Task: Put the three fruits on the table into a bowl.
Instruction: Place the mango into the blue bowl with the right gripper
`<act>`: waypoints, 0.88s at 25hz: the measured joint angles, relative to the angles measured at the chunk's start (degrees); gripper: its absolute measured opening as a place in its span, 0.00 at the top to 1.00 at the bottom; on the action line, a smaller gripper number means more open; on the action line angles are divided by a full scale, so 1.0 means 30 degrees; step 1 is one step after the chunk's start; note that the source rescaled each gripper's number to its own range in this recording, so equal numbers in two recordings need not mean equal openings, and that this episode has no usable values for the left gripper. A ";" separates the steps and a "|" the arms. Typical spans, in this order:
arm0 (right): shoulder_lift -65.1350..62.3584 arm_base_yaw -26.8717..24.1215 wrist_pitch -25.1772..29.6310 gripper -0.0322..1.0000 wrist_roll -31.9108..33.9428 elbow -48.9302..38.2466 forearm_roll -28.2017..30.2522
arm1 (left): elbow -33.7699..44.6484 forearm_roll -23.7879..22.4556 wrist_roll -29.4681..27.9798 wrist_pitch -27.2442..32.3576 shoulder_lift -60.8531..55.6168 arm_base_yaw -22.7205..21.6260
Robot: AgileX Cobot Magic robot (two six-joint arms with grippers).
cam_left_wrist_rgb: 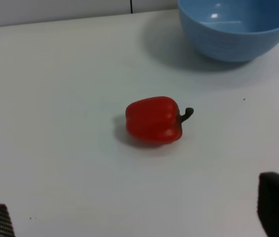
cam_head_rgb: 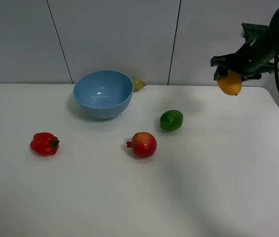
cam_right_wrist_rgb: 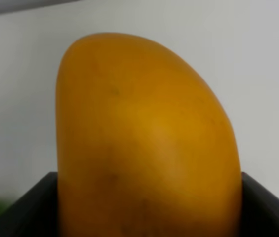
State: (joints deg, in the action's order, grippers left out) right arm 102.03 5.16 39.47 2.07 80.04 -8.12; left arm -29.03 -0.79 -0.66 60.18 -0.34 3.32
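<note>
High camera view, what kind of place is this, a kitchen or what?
Probably a robot test bench, not a kitchen: a plain white table, a panelled wall, and the right gripper holding a mango.

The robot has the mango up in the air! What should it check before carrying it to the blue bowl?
1. Mango clamped in the right gripper, off the table: ok.
2. Grip firm enough for the trip: cannot tell.
3. Bowl upright with nothing inside: ok.
4. Way across: green fruit and pomegranate lie low on the table; ok if the mango travels high.
5. Left gripper open, facing the bell pepper, short of the bowl: ok.
</note>
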 joint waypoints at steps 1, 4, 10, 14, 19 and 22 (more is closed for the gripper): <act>-0.0552 0.0634 0.0129 0.94 -0.1649 0.0000 -0.0631 | 0.0000 0.0000 0.0000 0.0000 0.0000 0.0000; -0.1535 0.2880 -0.0302 0.94 -0.5640 0.0000 -0.2274 | 0.0000 0.0000 0.0000 0.0000 0.0000 0.0000; -0.1001 0.7368 -0.2439 0.94 -0.9115 0.0238 -0.4346 | 0.0000 0.0000 0.0000 0.0000 0.0000 0.0000; 0.1281 0.9349 -0.3485 0.94 -0.9216 0.2703 -0.4529 | 0.0000 0.0000 0.0000 0.0000 0.0000 0.0000; 0.5574 1.0423 -0.3690 0.94 -0.8518 0.7492 -0.4649 | 0.0000 0.0000 0.0000 0.0000 0.0000 0.0000; 0.7868 1.0668 -0.3991 0.94 -0.8461 0.9686 -0.4649 | 0.0000 0.0000 0.0000 0.0000 0.0000 0.0000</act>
State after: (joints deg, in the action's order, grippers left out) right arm 125.63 37.16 27.50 -23.31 109.09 -22.07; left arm -29.03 -0.79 -0.66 60.18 -0.34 3.32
